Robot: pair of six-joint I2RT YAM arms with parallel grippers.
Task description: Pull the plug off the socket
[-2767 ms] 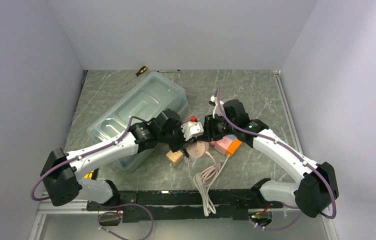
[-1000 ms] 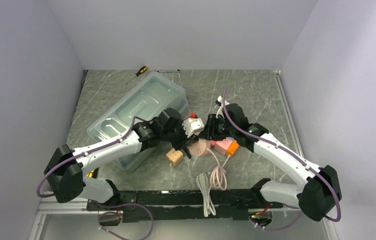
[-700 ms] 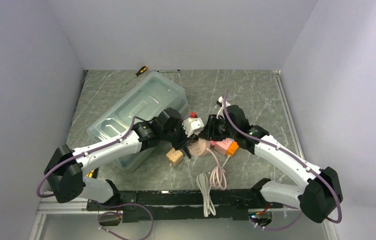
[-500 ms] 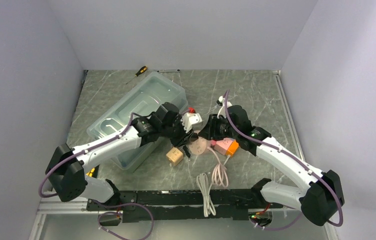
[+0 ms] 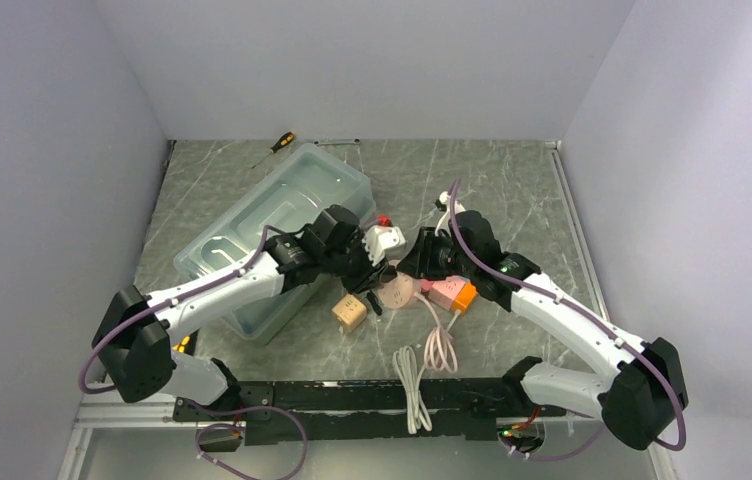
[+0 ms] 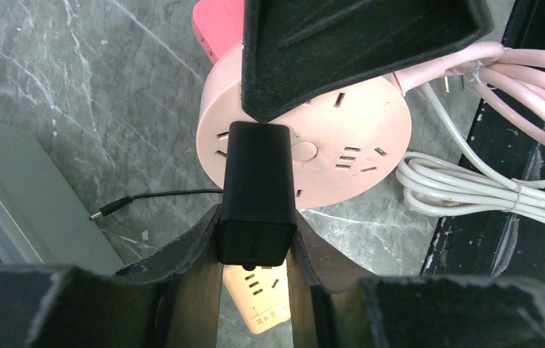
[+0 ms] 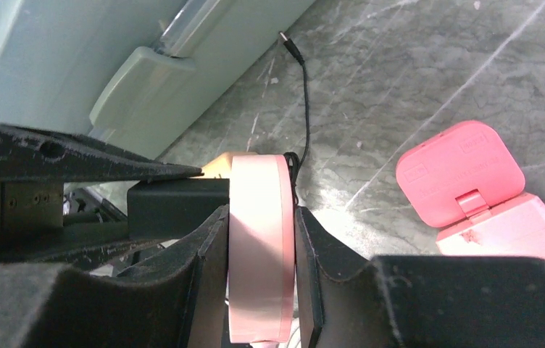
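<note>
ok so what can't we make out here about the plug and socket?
- Pins: in the left wrist view the plug body covers its joint with the socket. The right wrist view is edge-on, so the pins are hidden.
- Top view: that contact is too small to resolve.
- Print on the beige block: too small, partly hidden between the left jaws.

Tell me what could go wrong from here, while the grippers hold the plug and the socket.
1. The right gripper pinches the pink socket only across its thin edge, so the socket might twist or slip out during the pull.
2. The left gripper holds the black plug near its rear end; it could slide off if the plug sits tight.
3. The pink cord lies bundled beside a white cable; it may drag that along.
</note>
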